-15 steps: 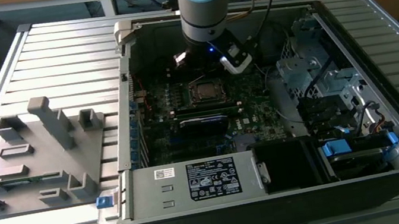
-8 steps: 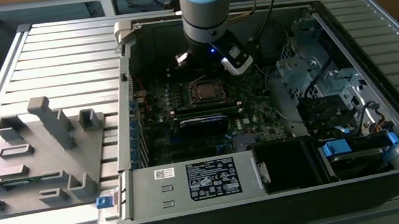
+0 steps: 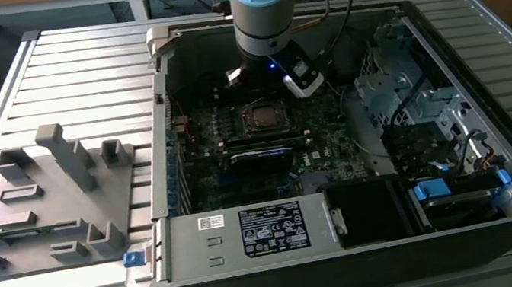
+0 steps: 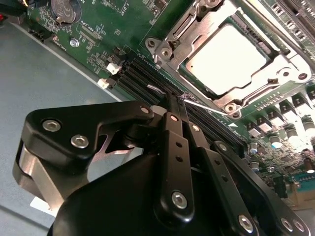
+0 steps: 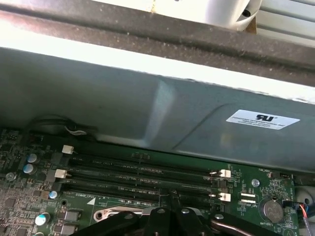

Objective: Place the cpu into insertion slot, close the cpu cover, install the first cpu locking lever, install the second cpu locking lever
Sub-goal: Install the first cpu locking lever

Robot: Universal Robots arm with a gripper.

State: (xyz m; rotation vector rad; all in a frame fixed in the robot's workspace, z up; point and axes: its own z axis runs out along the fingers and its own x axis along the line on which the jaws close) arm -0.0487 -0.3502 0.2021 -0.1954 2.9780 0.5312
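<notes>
The cpu (image 4: 229, 54) lies flat in the insertion slot (image 4: 165, 49), its silver top showing through the window of the cpu cover (image 4: 278, 66), which is down over it. In the exterior view the slot (image 3: 262, 115) sits mid-board, just below the arm's wrist (image 3: 268, 57). My gripper (image 4: 176, 97) is shut, its black fingers (image 4: 172, 147) pressed together. The tips sit at a thin silver locking lever (image 4: 199, 104) that runs along the slot's edge beside the memory slots. I cannot tell whether the tips clamp the wire or only touch it. In the first wrist view the gripper (image 5: 171, 194) points at the memory slots (image 5: 142, 172).
The open computer case (image 3: 481, 7) lies on a slatted table, with its grey wall (image 5: 147, 108) close behind the memory slots. A drive cage (image 3: 414, 99) and power supply (image 3: 249, 233) flank the board. A grey fixture plate (image 3: 49, 199) stands at the exterior view's left. A coin battery (image 4: 64, 7) sits nearby.
</notes>
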